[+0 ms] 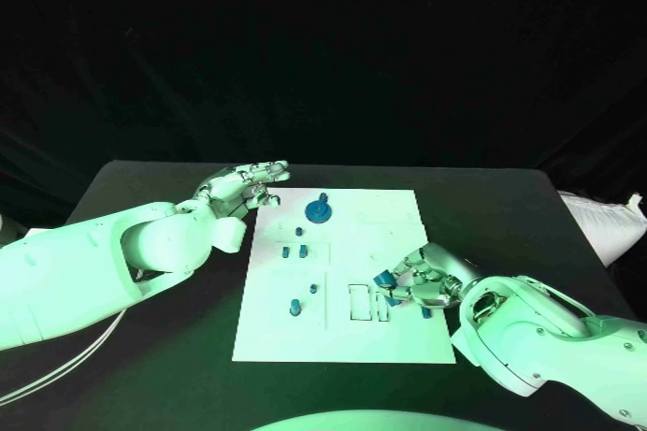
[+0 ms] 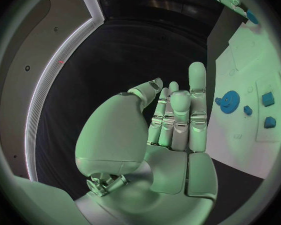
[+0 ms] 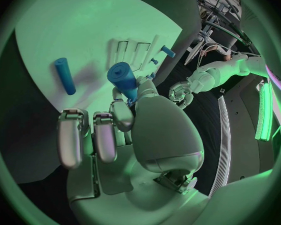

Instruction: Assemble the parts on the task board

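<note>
The white task board (image 1: pixel 391 211) lies in the middle of the black table. My right hand (image 1: pixel 415 280) is at the board's right edge and pinches a blue cylinder (image 1: pixel 384 280) (image 3: pixel 123 77) between thumb and a finger, just over the board by the rectangular slots (image 1: pixel 359 302). Another blue cylinder (image 3: pixel 64 75) lies flat on the board beside it. A blue gear (image 1: pixel 318 209) (image 2: pixel 228 103) sits at the far side of the board. My left hand (image 1: pixel 250 183) (image 2: pixel 172 115) hovers off the board's far left corner, fingers stretched out, holding nothing.
Small blue pegs stand on the board's left half (image 1: pixel 294 251), (image 1: pixel 313 288), (image 1: pixel 294 307). A white bag (image 1: pixel 603 221) lies at the table's right edge. Bare black table (image 1: pixel 176 375) runs along the board's left side.
</note>
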`<action>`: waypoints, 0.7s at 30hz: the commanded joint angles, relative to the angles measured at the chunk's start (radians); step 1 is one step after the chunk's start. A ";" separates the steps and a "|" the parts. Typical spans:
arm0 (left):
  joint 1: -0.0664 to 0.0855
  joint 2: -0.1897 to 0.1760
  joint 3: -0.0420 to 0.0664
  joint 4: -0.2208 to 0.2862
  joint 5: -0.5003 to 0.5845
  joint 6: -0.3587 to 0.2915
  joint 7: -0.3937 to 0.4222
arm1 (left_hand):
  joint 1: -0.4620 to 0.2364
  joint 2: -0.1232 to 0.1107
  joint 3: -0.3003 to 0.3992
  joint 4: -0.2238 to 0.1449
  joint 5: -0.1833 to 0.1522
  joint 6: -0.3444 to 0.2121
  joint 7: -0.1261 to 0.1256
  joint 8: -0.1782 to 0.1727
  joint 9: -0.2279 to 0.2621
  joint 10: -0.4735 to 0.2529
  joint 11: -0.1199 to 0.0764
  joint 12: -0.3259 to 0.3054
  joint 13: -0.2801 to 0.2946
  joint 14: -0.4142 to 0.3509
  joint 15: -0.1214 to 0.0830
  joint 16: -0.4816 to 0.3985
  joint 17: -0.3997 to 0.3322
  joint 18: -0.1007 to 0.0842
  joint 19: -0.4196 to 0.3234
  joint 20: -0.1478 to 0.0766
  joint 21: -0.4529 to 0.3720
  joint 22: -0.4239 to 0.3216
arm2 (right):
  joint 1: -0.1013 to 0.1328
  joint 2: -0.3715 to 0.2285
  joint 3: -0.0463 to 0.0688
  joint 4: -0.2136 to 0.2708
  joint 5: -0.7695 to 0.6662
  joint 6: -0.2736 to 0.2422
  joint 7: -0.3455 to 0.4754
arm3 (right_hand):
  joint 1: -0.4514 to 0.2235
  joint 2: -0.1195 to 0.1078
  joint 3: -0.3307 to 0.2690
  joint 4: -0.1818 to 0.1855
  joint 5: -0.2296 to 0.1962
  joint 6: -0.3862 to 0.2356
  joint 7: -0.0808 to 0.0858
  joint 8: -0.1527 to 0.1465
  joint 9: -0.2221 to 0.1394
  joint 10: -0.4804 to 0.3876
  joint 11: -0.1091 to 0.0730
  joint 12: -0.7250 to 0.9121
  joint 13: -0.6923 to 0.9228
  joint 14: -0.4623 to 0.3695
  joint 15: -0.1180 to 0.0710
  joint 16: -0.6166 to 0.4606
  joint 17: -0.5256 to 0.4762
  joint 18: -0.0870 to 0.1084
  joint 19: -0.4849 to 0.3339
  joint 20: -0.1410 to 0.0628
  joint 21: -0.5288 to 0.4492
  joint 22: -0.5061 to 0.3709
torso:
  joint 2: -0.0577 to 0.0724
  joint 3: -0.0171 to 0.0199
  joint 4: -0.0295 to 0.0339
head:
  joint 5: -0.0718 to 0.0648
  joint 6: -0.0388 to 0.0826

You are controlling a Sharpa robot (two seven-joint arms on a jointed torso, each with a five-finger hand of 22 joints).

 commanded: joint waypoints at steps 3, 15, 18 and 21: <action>0.000 0.003 0.000 0.002 -0.005 0.020 0.003 | -0.001 0.001 -0.001 -0.003 -0.001 -0.007 0.003 0.001 -0.001 -0.007 0.001 0.007 -0.002 -0.007 -0.001 -0.003 -0.001 0.018 -0.006 0.003 -0.004 -0.001 | 0.000 0.034 0.000 -0.004 0.041 0.036 -0.004 | -0.004 0.012 0.004 0.019 -0.010 0.041 -0.028 0.013 0.026 0.033 -0.028 0.038 0.258 0.089 -0.007 0.007 0.179 -0.007 0.045 -0.009 0.010 0.112 | 0.000 -0.0015 0.0000 | 0.001 -0.002; 0.000 0.002 0.000 0.005 -0.005 0.021 0.001 | 0.000 0.002 -0.001 -0.005 0.000 -0.008 0.003 0.002 -0.001 -0.008 0.001 0.009 -0.002 -0.009 -0.001 -0.004 -0.004 0.018 -0.006 0.003 -0.005 -0.001 | 0.000 0.079 0.000 -0.028 -0.010 0.127 -0.031 | -0.072 0.017 0.000 0.058 -0.085 0.098 -0.048 0.022 0.047 0.044 -0.043 0.026 0.260 0.094 -0.019 0.021 0.208 -0.013 0.053 -0.020 0.027 0.135 | 0.000 -0.0010 -0.0006 | 0.005 -0.005; 0.000 0.002 0.000 0.006 -0.005 0.021 0.000 | 0.000 0.002 -0.001 -0.005 0.000 -0.008 0.003 0.002 -0.001 -0.008 0.001 0.009 -0.002 -0.009 -0.001 -0.004 -0.004 0.018 -0.006 0.003 -0.005 -0.001 | 0.000 0.081 0.000 -0.029 -0.019 0.149 -0.033 | -0.079 0.020 0.001 0.058 -0.087 0.105 -0.051 0.024 0.052 0.044 -0.046 0.017 0.254 0.095 -0.021 0.025 0.216 -0.014 0.056 -0.021 0.032 0.141 | 0.000 -0.0002 -0.0011 | 0.008 -0.006; 0.000 0.002 0.000 0.006 -0.005 0.022 0.000 | 0.000 0.002 -0.001 -0.005 0.000 -0.008 0.003 0.002 -0.001 -0.008 0.001 0.009 -0.002 -0.009 -0.001 -0.004 -0.004 0.018 -0.006 0.003 -0.005 -0.001 | 0.000 0.082 0.000 -0.030 -0.032 0.170 -0.037 | -0.089 0.024 0.001 0.058 -0.090 0.112 -0.055 0.026 0.057 0.044 -0.049 0.004 0.246 0.097 -0.024 0.028 0.222 -0.016 0.058 -0.022 0.036 0.147 | 0.000 0.0002 -0.0012 | 0.009 -0.007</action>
